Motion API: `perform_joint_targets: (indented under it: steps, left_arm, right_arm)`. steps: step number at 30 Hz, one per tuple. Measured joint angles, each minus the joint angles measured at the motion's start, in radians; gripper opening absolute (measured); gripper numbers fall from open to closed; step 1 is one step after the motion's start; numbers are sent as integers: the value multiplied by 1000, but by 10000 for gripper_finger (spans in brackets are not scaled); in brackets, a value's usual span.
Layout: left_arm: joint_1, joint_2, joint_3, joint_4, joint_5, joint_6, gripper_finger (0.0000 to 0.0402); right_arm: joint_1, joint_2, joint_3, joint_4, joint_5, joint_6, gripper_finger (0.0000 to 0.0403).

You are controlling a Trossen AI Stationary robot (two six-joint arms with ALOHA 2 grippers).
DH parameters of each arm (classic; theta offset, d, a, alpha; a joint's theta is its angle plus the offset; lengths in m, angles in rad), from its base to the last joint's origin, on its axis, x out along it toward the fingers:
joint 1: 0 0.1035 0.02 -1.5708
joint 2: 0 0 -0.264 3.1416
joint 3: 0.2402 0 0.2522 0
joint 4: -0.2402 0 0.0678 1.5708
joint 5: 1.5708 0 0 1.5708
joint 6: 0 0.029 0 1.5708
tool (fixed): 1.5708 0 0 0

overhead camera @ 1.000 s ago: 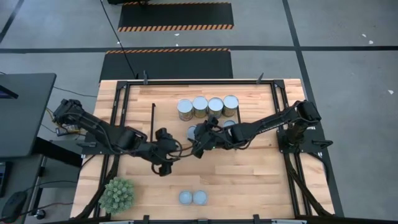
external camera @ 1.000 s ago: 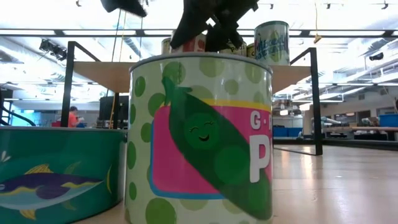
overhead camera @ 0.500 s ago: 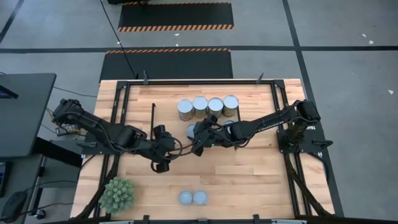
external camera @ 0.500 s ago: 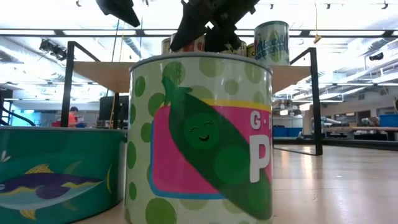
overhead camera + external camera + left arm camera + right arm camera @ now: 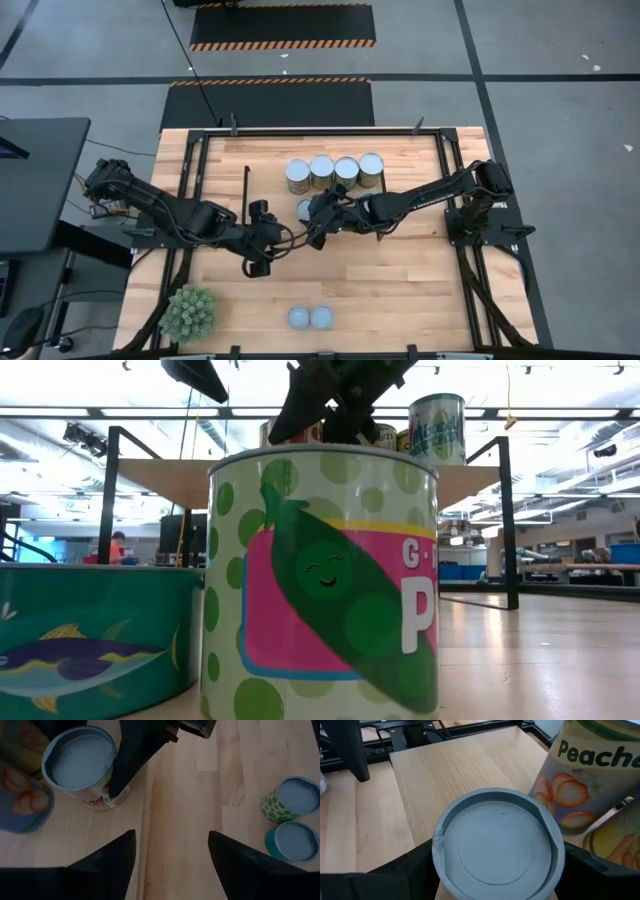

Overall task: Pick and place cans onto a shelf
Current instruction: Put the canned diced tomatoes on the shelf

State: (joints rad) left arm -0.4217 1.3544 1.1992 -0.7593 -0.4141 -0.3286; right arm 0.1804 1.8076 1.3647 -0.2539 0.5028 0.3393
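While the left gripper (image 5: 256, 250) waits, the right gripper (image 5: 313, 222) has barely moved.

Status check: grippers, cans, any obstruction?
Right gripper straddling blue-topped can, jaws open. Left gripper open, empty, beside it. Six cans on shelf.

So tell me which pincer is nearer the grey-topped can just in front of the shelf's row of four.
Right. The right pincer straddles that grey-topped can, one finger on each side. The left pincer hangs open farther off, beside it over bare table.
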Motion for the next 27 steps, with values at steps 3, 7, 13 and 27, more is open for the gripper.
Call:
perform_joint_targets:
  steps: [3,7,13,27]
  left_arm:
    - [0,0,0,10,0,0,254]
    - [0,0,0,38,0,0,254]
    - [0,0,0,61,-1,0,254]
    - [0,0,0,49,-11,-79,254]
  right_arm:
    - [-2,0,-1,2,-15,-2,309]
    - [-4,1,10,-7,-46,-26,316]
    - [-19,12,50,-83,-71,-58,349]
    - [-13,-16,63,-84,-43,-77,363]
